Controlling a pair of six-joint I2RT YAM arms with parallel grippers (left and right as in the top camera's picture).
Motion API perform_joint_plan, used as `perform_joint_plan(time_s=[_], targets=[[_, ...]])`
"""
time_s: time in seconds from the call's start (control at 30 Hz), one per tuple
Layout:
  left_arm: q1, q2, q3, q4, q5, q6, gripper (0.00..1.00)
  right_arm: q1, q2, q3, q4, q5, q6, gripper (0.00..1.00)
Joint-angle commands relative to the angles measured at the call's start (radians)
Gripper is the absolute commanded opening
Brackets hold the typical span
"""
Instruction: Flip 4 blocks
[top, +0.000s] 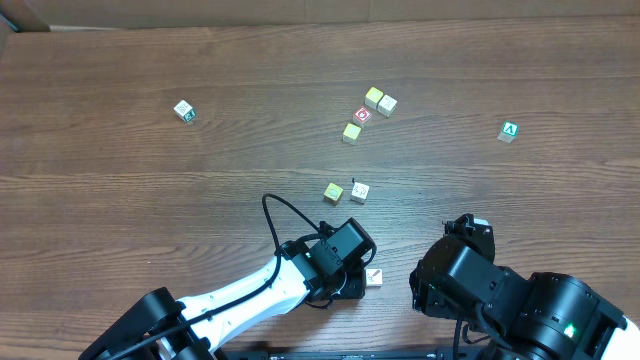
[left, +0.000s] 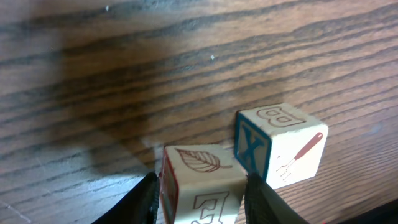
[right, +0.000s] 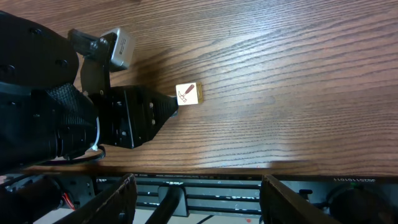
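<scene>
Near edge of the tabletop (top: 150, 200), a little right of centre: left jaws down at the wood. Between the left fingers (left: 144, 200), in the left wrist view, a leaf block (left: 202, 177), with a brown leaf printed on a side face and an outlined letter on top. Sits squarely in the gap, with one finger close against each side. Cannot tell whether pinched or loose.

Just right of it and slightly farther off, a rake block (left: 287, 144), with "B" on a side face, a blue "X" on the left face and a red rake on top. Lies outside the jaws, beside the right-hand finger, corner to corner with the leaf block, touching or all but. From overhead, only the rake block on show there, just right of the left jaws.

Right jaws over the near edge, right of centre, right fingers (right: 118, 199) spread wide with nothing between, well apart from both blocks.

Farther out, mid-tabletop: a yellow-topped block (top: 333, 192) just left of a cream block (top: 359, 192). Beyond those, a red-faced cube (top: 362, 115). Far right, a green "A" cube (top: 509, 131).
</scene>
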Motion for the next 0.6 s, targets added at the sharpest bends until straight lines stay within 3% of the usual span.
perform_joint_plan(time_s=[0.0,0.23,0.57], targets=[[-0.002,0.007,-0.009,0.014,-0.025,-0.003,0.36,0.004,-0.010,0.013,0.002,0.000,0.009,0.64],[-0.001,0.007,-0.009,0.051,-0.027,-0.003,0.22,0.004,-0.010,0.013,0.017,-0.011,0.008,0.64],[0.016,0.007,-0.009,0.053,-0.057,-0.007,0.17,0.004,-0.010,0.013,0.020,-0.016,0.008,0.65]])
